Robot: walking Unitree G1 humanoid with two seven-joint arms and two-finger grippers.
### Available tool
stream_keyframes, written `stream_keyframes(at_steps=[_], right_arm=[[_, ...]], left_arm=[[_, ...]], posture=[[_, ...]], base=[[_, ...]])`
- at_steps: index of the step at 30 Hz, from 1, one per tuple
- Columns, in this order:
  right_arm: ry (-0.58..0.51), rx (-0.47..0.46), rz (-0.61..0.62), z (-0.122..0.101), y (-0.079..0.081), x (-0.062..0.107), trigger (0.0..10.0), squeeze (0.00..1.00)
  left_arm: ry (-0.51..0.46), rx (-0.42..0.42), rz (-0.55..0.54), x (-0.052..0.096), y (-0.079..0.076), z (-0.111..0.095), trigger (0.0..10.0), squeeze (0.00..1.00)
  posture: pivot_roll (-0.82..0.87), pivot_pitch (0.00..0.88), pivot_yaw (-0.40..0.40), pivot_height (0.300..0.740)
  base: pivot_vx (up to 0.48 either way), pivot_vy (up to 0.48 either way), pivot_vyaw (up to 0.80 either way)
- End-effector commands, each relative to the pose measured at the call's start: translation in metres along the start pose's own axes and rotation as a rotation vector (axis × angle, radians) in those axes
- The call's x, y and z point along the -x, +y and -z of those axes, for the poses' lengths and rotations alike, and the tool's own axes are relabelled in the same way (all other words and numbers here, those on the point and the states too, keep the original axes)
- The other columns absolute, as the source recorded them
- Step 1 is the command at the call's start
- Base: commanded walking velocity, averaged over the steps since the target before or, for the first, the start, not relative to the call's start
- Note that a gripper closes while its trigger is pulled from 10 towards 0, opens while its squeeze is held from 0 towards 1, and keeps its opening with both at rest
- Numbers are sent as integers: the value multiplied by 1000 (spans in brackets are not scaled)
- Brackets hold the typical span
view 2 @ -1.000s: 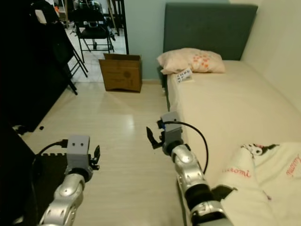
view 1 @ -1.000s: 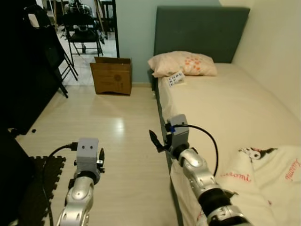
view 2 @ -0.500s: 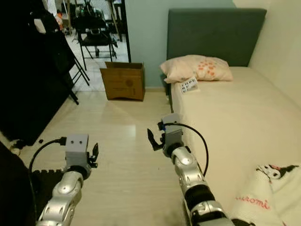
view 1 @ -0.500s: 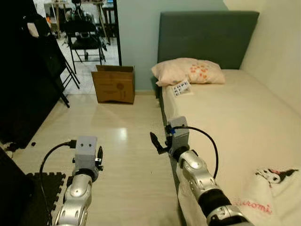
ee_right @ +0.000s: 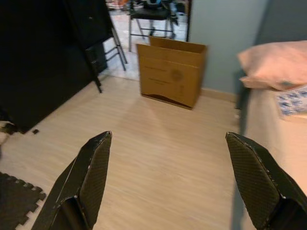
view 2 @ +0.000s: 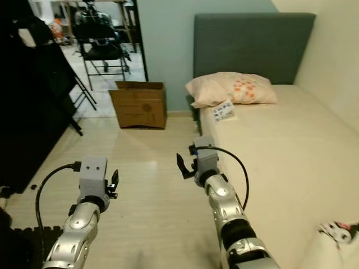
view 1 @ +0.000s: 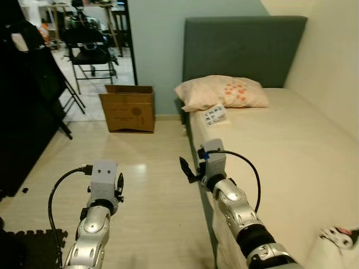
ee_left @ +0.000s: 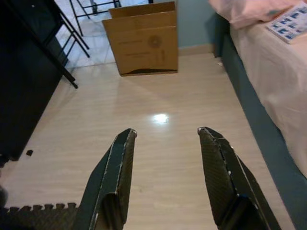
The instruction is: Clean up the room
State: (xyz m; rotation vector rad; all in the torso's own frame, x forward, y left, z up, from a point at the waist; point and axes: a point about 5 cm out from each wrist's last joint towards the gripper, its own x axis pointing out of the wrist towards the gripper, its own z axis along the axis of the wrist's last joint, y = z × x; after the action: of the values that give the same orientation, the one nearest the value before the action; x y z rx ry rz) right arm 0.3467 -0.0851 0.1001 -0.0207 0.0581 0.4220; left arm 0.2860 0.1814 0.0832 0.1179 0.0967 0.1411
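I am steering the robot along the bedside, both arms raised and carrying nothing. The left claw [ee_left: 165, 177] is hanging over bare wooden floor [view 1: 146, 168] with its fingers spread apart; the right claw [ee_right: 172, 187] is gaping wider, just beside the bed [view 1: 280, 145] edge. Ahead of both claws, an open cardboard box [view 1: 128, 107] is standing on the floor against the wall, and beyond the right claw a small blue-and-white patterned packet [view 1: 215, 116] is lying on the mattress, touching the pink pillow [view 1: 221, 92]. A printed blanket [view 1: 339, 238] corner is showing well behind the right claw. I am judging the cleanup barely begun: nothing is gripped, and the packet is looking like the likeliest thing left to collect, perhaps for the box.
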Motion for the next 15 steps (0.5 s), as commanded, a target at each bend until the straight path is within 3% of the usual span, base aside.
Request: stream_keyframes(at_steps=[1, 3, 15], right_arm=[[14, 7, 1, 4, -1, 1, 10000, 0], [14, 9, 3, 4, -2, 2, 10000, 0], [8, -7, 11, 3, -2, 0, 10000, 0]], left_arm=[[6, -6, 1, 0, 1, 2, 10000, 0], [5, -6, 3, -2, 0, 1, 10000, 0], [-1, -24, 4, -5, -2, 0, 10000, 0]], posture=[[-16, 27, 1, 738], [-17, 27, 3, 738], [-13, 17, 7, 738]], base=[[465, 0, 0], [435, 0, 0], [0, 0, 0]])
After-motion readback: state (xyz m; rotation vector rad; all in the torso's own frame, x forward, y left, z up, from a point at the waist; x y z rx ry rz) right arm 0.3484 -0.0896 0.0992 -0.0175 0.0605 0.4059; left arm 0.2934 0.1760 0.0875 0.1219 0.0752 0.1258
